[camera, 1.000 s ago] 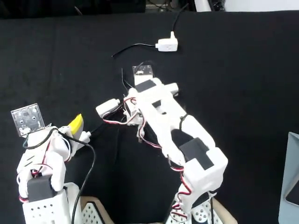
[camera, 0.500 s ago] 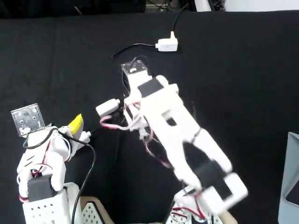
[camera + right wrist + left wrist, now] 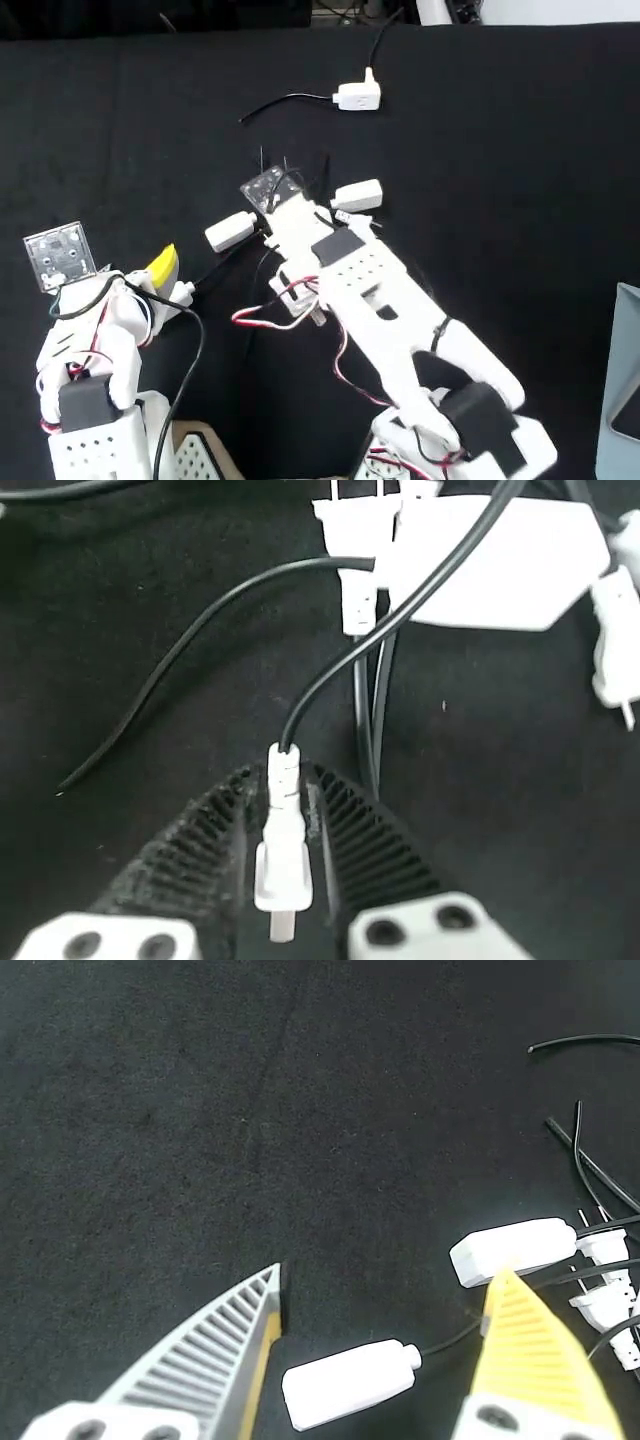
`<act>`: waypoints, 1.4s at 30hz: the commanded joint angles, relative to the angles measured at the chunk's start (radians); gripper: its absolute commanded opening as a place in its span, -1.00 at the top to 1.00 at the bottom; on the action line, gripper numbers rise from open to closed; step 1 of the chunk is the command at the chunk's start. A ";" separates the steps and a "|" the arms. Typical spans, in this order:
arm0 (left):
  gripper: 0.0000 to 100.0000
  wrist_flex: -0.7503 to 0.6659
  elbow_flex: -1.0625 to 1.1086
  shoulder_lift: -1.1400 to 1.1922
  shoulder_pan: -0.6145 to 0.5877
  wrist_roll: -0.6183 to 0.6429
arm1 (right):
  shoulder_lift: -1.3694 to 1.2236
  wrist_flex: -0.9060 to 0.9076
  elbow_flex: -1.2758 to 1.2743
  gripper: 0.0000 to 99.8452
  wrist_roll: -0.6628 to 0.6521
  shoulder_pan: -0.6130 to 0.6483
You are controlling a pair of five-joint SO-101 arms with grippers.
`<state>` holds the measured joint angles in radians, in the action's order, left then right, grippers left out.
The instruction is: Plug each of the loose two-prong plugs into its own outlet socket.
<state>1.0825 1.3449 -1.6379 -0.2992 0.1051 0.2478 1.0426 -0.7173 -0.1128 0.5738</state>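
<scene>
- Left gripper (image 3: 390, 1278): unchanged over the last second, parked at the table's near-left edge. Its fingers are spread wide and hold nothing. A white outlet socket (image 3: 350, 1380) lies untouched on the black cloth (image 3: 150, 1110) between them.
- Second socket (image 3: 231, 230): has not shifted and lies just left of the right arm's wrist.
- Right gripper (image 3: 265, 188): has swung left and back toward the arms' side from its farther position a second ago. The right wrist view shows its jaws closed on a two-prong plug (image 3: 283, 865), gripped by the body, with the cable trailing away across the cloth.
- Third socket (image 3: 357, 195): largely covered by the arm a second ago, now exposed just right of the gripper.
- Far socket (image 3: 357, 97): unmoved, well apart from both arms.
- Assessment: the plug is in hand but not yet seated. The swing appears to carry it toward the second or third socket. How the prongs line up with either one cannot be confirmed.
</scene>
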 commanded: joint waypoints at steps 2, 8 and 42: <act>0.37 -0.014 -0.005 0.002 -0.005 -0.008 | -0.087 -0.023 0.028 0.98 -0.150 0.012; 0.37 -0.014 -0.005 0.002 -0.005 -0.008 | -0.189 -0.026 0.085 0.98 -0.239 0.014; 0.37 -0.023 0.007 0.002 -0.005 -0.008 | -0.228 0.127 0.147 0.78 -0.126 0.012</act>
<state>1.0825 1.3602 -1.6379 -0.2992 0.1051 0.0146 1.1607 -0.6114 -0.2493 0.5738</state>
